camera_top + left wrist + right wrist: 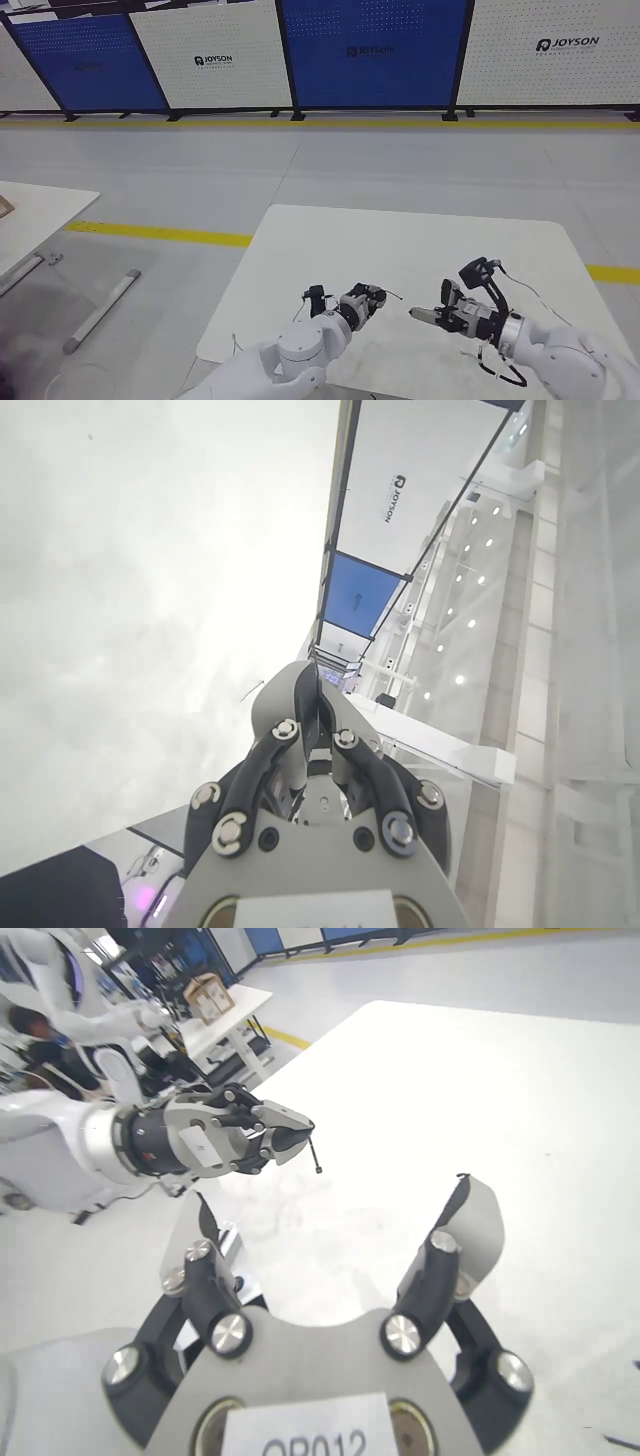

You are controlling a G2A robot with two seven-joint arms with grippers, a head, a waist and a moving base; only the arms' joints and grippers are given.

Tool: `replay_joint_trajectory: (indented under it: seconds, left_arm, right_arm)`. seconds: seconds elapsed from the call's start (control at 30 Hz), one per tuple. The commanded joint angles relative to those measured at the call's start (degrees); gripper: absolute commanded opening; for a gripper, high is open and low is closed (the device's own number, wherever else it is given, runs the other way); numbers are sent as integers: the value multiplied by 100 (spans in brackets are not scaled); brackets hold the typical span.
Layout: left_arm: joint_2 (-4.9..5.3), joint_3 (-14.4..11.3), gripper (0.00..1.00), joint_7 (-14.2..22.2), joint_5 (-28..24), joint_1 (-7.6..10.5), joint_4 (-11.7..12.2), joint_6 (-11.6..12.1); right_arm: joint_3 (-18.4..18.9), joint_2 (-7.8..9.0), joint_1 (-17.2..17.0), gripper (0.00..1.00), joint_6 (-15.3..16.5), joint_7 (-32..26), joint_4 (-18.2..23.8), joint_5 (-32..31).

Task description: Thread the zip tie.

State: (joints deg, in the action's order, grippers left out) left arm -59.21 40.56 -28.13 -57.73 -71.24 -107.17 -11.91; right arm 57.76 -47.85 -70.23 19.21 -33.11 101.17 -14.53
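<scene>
Right wrist view: left gripper [296,1132] level over the table [450,1078], fingers pinched on the zip tie [315,1155]; right gripper [332,1195] faces it, fingers spread wide, holding nothing.

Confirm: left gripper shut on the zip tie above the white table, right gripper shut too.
Wrong on the right gripper: it is open, spread wide, as the right wrist view shows. The left gripper is shut on the zip tie above the white table.
</scene>
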Motion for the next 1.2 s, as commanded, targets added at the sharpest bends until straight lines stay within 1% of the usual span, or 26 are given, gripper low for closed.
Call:
replay_joint_trajectory:
  seconds: [0.0,0.2,0.23,0.27,0.3,0.33,0.4,0.47,0.5,0.57,0.63,0.67,0.73,1.07,1.1,1.17]
  left_arm:
    - [-1,1,0,1,-40,5,1,-7]
    - [-1,1,0,1,-40,5,1,-7]
    - [-1,1,0,1,-40,5,1,-7]
    - [-2,1,0,50,2,-4,16,17]
    - [0,22,0,53,268,-2,68,164]
    - [-7,6,0,89,431,-53,112,343]
    - [-17,17,0,306,605,-125,208,577]
    - [-28,25,0,414,762,-209,255,825]
    - [-31,26,0,546,819,-257,290,887]
    - [-39,41,0,555,1064,-307,327,1037]
    - [-58,-15,0,572,1333,-364,376,1078]
    - [-70,-30,0,495,1494,-377,402,1127]
    - [-106,-77,0,307,1691,-416,435,1167]
    - [-106,-77,0,307,1691,-416,435,1167]
    - [-111,-77,0,380,1710,-430,438,1184]
    - [-113,-66,0,579,1726,-466,407,1117]
  right_arm:
    - [-2,1,-1,100,-10,8,8,-125]
    - [-2,1,-1,100,-10,8,8,-125]
    - [-18,-10,-42,100,-64,0,-87,43]
    - [-53,-35,-14,100,27,-148,-234,444]
    - [-63,-60,32,100,27,-187,-366,807]
    - [-97,-84,85,100,27,-302,-512,1140]
    - [-169,-143,229,100,27,-520,-760,1677]
    - [-236,-199,332,100,27,-699,-929,2062]
    - [-283,-243,414,100,27,-880,-1044,2349]
    - [-343,-320,537,100,27,-1139,-1237,2759]
    - [-435,-429,698,100,27,-1525,-1463,3176]
    - [-495,-480,763,100,27,-1727,-1586,3310]
    - [-593,-591,928,100,27,-2055,-1966,3677]
    - [-593,-591,928,100,27,-2055,-1966,3677]
    - [-606,-597,904,100,27,-2011,-1923,3611]
    - [-611,-617,880,100,27,-2058,-1960,3708]
